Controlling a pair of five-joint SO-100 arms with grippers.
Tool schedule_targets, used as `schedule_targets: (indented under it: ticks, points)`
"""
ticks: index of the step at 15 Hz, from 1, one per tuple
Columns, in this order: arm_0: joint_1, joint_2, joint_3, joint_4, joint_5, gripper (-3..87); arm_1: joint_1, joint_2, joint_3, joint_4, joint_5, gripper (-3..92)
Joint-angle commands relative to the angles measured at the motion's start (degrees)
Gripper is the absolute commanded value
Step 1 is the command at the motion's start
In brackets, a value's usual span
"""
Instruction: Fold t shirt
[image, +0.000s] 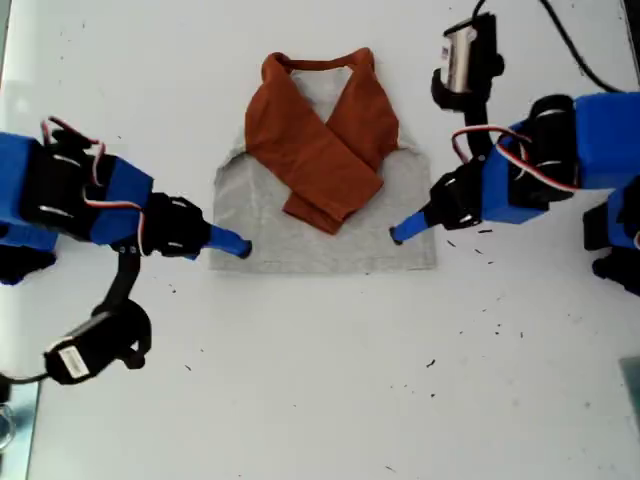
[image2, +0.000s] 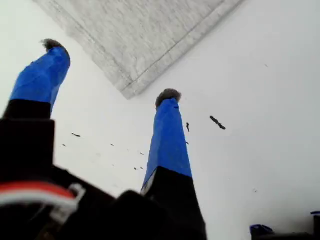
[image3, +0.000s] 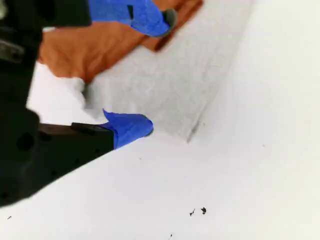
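Note:
The t shirt (image: 330, 250) lies flat mid-table, neckband at the far side, with both rust-orange sleeves (image: 320, 150) crossed over the grey body. My first gripper (image: 236, 245) is at the hem corner on the exterior view's left. It is open, and its fingertips (image2: 167, 97) straddle that corner of the shirt (image2: 140, 35). My second gripper (image: 400, 232) is open over the shirt's side on the exterior view's right. One of its fingertips (image3: 167, 20) hangs over the sleeve ends (image3: 115, 45), and the other is at the grey side edge (image3: 145, 127). Neither gripper holds cloth.
The white table (image: 320, 400) carries small dark specks (image: 430, 362) in front of the shirt. Both blue arms flank the shirt, each with a black camera and cables. A grey object (image: 630, 385) shows at the exterior view's right edge.

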Motion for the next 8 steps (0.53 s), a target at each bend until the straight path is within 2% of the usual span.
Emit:
schedule_targets:
  ticks: [1,3,5,6,7,8]
  points:
    - [1.0,-8.9,0.0,-7.2,-1.1,27.0,-2.4,-3.7,2.1,-7.7,2.9,34.0]
    - [-0.5,-14.2,0.9,-10.2,-1.8,26.8,-2.8,-9.7,3.3,-12.7,3.4,32.8]
    - [-3.7,-14.2,5.1,-14.6,-2.3,21.4,-2.9,-14.3,4.2,-18.0,3.9,28.9]
    - [-5.1,-14.2,6.6,-17.1,-1.7,12.8,-2.8,-16.7,4.2,-19.8,4.0,22.7]
    - [-6.1,-15.1,6.5,-18.3,-0.4,-0.2,-2.5,-18.5,3.8,-20.3,4.8,3.5]
    - [-5.8,-15.0,5.8,-18.3,-0.4,-0.3,-2.6,-18.8,3.7,-20.8,4.7,3.2]
